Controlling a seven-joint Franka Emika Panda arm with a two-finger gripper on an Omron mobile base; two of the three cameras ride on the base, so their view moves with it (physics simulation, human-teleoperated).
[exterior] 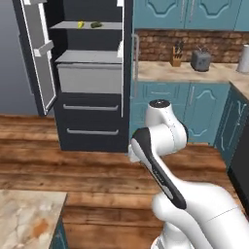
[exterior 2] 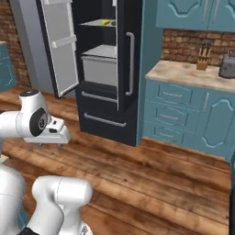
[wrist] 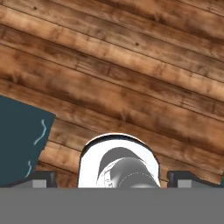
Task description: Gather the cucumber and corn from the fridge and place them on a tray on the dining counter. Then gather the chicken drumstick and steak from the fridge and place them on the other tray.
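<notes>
Seeing the fridge at 12 o'clock, left door swung open; corn and cucumber lie side by side on an upper shelf. I have the gripper pointing at the wood floor, fingers spread wide, holding nothing. Dining counter corner sits at 7 o'clock.

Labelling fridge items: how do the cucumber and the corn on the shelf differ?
Colour: the cucumber is dark green, the corn bright yellow. Size: the cucumber looks a little longer, the corn stubbier. Place: in the left base view the corn lies to the left, nearer the open door, and the cucumber to its right. Shared: both lie on the same upper shelf of the fridge, untouched.
</notes>
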